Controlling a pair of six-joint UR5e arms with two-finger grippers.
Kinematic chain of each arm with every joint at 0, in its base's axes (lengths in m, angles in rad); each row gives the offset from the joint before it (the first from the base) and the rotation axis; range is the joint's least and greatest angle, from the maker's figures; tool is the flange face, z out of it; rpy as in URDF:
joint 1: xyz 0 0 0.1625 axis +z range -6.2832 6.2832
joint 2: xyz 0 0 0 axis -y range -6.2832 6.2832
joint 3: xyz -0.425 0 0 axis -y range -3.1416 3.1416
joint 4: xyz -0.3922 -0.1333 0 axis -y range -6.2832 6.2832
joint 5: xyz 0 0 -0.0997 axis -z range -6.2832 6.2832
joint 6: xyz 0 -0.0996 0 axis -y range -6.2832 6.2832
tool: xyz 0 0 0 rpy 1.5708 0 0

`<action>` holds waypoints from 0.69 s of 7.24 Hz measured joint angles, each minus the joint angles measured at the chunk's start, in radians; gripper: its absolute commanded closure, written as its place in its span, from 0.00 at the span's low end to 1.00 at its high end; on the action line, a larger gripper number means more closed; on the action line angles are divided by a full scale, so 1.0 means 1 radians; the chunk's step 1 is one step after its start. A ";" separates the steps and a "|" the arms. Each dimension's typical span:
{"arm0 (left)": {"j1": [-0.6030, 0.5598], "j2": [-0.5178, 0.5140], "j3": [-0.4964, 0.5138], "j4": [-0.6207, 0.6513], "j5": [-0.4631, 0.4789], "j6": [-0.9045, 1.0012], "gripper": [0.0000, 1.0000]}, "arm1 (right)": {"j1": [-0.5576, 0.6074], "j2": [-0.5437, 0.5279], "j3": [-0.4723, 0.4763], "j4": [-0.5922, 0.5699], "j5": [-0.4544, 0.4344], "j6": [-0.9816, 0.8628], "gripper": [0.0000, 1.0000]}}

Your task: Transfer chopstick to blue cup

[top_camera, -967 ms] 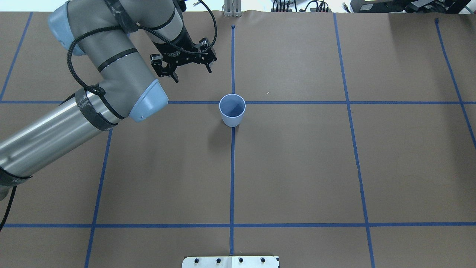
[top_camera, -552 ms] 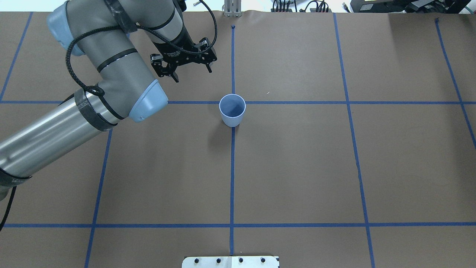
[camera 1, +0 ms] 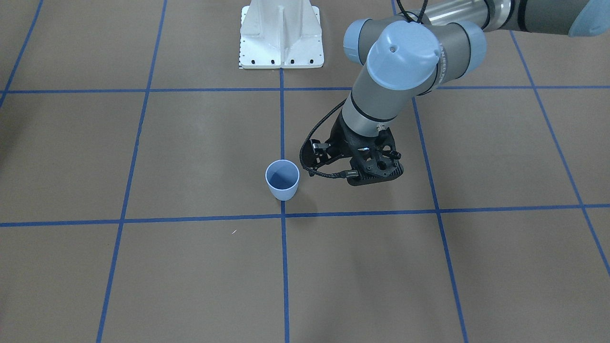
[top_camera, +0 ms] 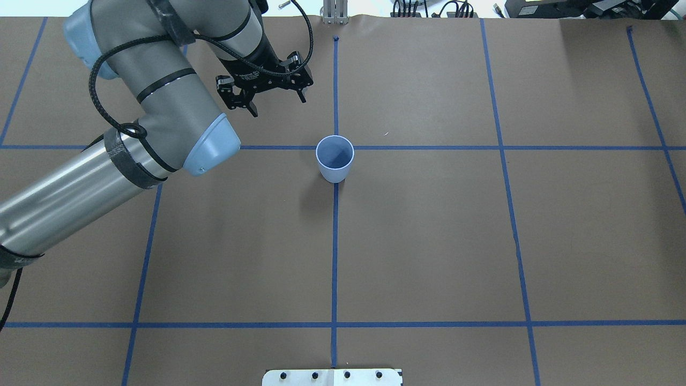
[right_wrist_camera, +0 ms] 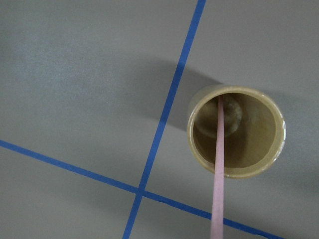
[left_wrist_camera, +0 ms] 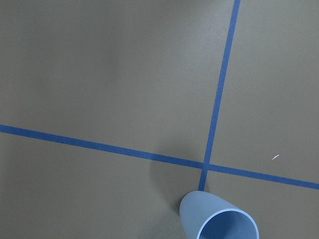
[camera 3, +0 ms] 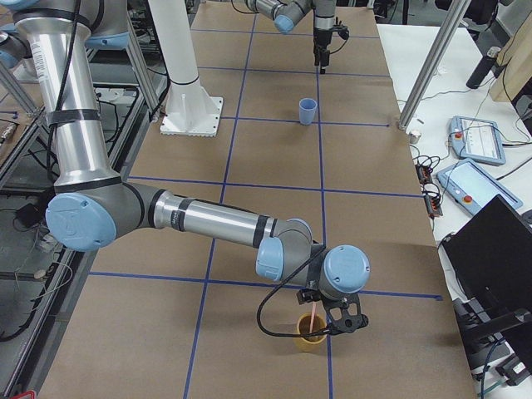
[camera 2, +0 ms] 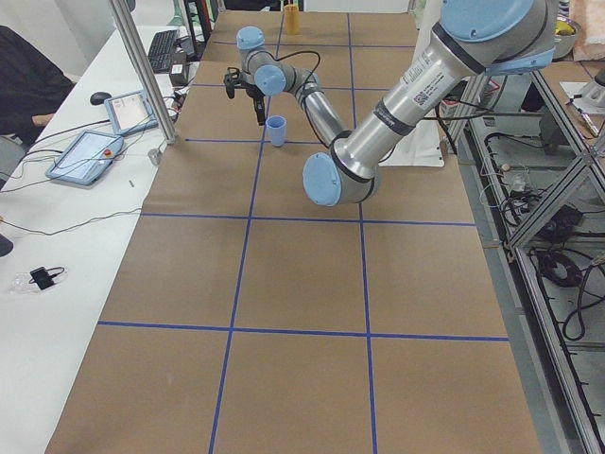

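Left arm [top_camera: 161, 96] outstretched, left pincer [top_camera: 278, 107] downward, agape, empty; grip of right pincer [camera 3: 328, 320] unclear.

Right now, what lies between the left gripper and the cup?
Only bare table between left gripper and cup, per the overhead view.

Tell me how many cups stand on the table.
2. The blue cup stands at a crossing of tape lines. The yellow cup, with the chopstick in it, stands near the table's right end. I see no hidden ones.

chopstick [right_wrist_camera: 218, 169] cut off, blue cup [left_wrist_camera: 219, 220] cropped
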 measured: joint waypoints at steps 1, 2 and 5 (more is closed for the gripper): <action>0.000 0.012 -0.014 0.000 0.000 0.000 0.02 | -0.005 0.000 -0.008 0.020 0.011 -0.001 0.00; -0.001 0.027 -0.029 0.001 0.000 0.000 0.02 | -0.008 -0.001 -0.018 0.036 0.021 -0.001 0.02; -0.003 0.042 -0.039 0.000 0.000 0.002 0.02 | -0.012 -0.001 -0.025 0.047 0.049 0.001 0.26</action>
